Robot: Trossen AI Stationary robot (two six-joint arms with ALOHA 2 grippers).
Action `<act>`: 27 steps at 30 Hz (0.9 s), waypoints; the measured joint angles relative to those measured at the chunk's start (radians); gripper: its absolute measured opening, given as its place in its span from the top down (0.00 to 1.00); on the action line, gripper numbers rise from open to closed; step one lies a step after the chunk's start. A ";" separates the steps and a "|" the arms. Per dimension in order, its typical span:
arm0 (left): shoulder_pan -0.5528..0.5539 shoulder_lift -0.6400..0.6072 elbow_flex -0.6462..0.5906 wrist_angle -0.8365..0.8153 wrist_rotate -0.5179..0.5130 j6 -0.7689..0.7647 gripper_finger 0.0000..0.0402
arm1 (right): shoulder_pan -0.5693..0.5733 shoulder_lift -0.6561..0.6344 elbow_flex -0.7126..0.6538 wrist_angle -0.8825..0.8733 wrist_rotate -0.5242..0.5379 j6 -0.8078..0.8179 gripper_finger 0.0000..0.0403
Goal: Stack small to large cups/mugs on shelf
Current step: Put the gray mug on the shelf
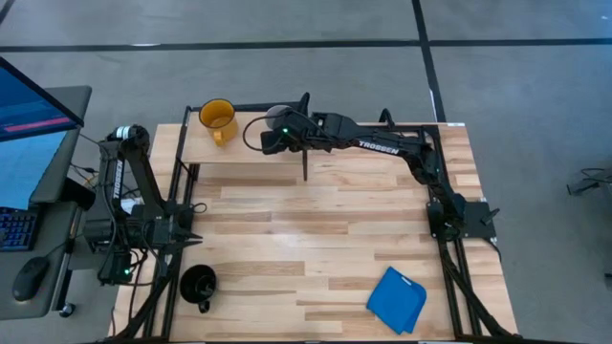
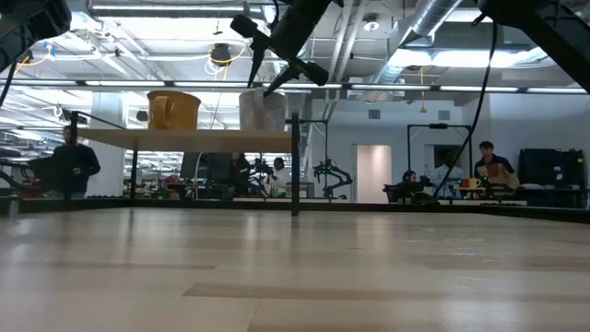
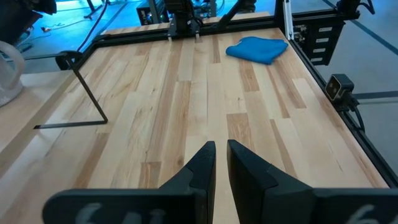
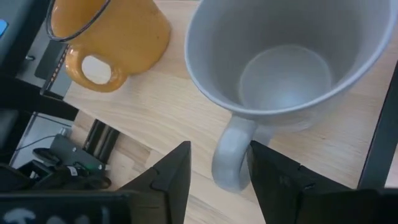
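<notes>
The yellow-orange mug and the pale grey-white mug stand upright, side by side, on the light-wood shelf at the table's far edge. My right gripper is open and slants down over the shelf, its fingers on either side of the grey-white mug's handle. From above, the arm hides this mug. The black mug stands on the table near the front left. My left gripper is shut and waits at the table's left edge, touching nothing. My right gripper has a finger on each side of the grey-white mug's handle, coming slanting down from the table's right. One finger lies close against the handle; I cannot tell whether it touches. The mug stands upright on the shelf.
A blue folded cloth lies near the table's front right. The shelf's black metal legs stand on the table's far part. A monitor and keyboard sit beyond the left edge. The middle of the table is bare wood.
</notes>
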 joint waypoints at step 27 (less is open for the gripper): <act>0.000 0.000 0.000 0.001 0.000 0.000 0.92 | 0.000 0.000 0.000 -0.010 0.002 -0.015 0.57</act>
